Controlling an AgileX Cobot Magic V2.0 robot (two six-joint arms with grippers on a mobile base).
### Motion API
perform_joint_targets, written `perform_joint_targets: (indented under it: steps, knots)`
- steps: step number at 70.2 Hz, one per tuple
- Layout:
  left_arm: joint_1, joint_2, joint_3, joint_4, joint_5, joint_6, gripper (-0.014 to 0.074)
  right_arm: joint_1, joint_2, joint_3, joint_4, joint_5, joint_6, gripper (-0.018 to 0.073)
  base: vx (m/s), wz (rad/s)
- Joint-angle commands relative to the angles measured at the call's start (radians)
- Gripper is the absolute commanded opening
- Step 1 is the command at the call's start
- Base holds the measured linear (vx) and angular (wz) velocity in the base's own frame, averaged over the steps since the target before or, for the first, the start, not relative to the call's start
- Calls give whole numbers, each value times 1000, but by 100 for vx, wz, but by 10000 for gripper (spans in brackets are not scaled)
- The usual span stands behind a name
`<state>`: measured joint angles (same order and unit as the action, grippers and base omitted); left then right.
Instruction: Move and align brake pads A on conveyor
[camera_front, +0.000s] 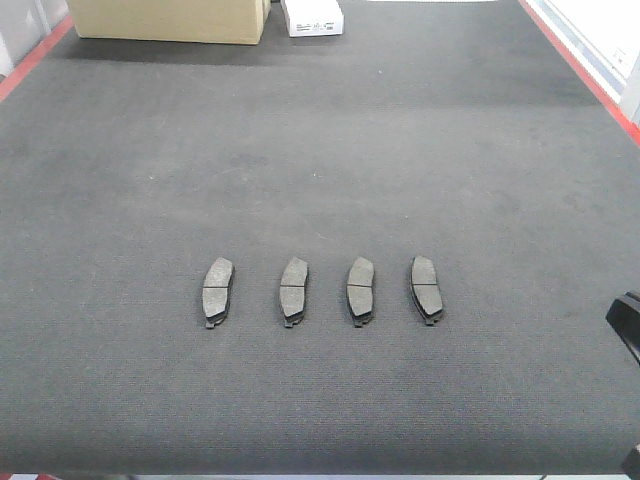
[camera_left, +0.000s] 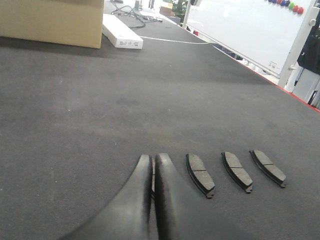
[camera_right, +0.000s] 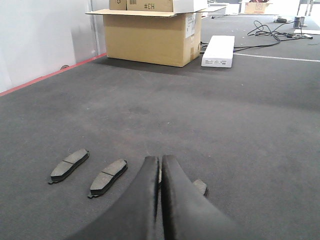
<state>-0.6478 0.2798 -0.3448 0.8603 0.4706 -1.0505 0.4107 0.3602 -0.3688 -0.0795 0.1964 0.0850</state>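
Note:
Several brake pads A lie in a side-by-side row on the dark conveyor (camera_front: 320, 150), from the leftmost pad (camera_front: 217, 291) to the rightmost pad (camera_front: 427, 289), with two between (camera_front: 293, 291) (camera_front: 359, 291). In the left wrist view my left gripper (camera_left: 152, 157) is shut, empty, and held back from the row. It hides one pad; three show to its right (camera_left: 200, 174). My right gripper (camera_right: 160, 158) is also shut on nothing. Two pads lie left of it (camera_right: 108, 176) and one peeks out on its right (camera_right: 200, 186). A black part of the right arm (camera_front: 625, 322) shows at the front view's right edge.
A cardboard box (camera_front: 168, 20) and a white carton (camera_front: 312, 17) stand at the belt's far end. Red borders (camera_front: 580, 65) run along both sides. A whiteboard (camera_left: 240, 30) stands beyond the right border, and cables (camera_right: 270, 32) lie past the carton.

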Motion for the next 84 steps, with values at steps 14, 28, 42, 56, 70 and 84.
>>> perform_joint_targets:
  steps: [14, 28, 42, 56, 70, 84]
  knots:
    - [-3, 10, -27, -335, -85, 390, -6, -2, 6, -25, -9, -78, -9, -6, 0, 0]
    - [-3, 10, -27, -649, -226, 823, -6, -2, 6, -25, -9, -78, -9, -6, 0, 0]
    - [-3, 10, -27, -843, -302, 1097, -6, -2, 6, -25, -9, -78, -9, -6, 0, 0]
    - [4, 10, -27, -855, -321, 1113, -6, -2, 6, -25, -9, -78, -9, -6, 0, 0]
    - [146, -31, -21, -860, -319, 1112, -6, -2, 6, -25, -9, -78, -9, -6, 0, 0]
    - [407, -167, 50, -860, -322, 1112, -6, -2, 6, -25, -9, -78, -9, -6, 0, 0]
